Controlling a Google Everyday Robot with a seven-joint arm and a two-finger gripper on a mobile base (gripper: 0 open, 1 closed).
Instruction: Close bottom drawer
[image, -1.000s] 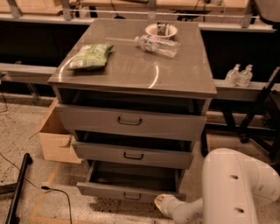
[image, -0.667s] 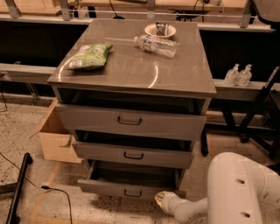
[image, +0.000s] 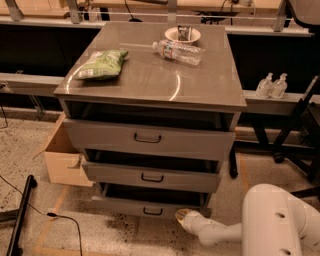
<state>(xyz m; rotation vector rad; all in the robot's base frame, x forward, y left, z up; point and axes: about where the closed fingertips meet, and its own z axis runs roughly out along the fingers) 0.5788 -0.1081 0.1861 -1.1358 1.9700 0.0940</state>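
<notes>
The bottom drawer is the lowest, narrowest grey-brown front of three on the cabinet, with a small dark loop handle. It stands pulled out a little, with a dark gap above its front. My gripper is at the end of the white arm, low at the drawer front's right end, touching or nearly touching it.
The middle drawer and top drawer also stand slightly open. The cabinet top holds a green bag, a water bottle and a bowl. A cardboard box sits left. A black pole and cable lie on the floor.
The arm has moved a little toward the cabinet and my gripper has stayed by the bottom drawer's right end. The bottom drawer looks pushed in further than before.
</notes>
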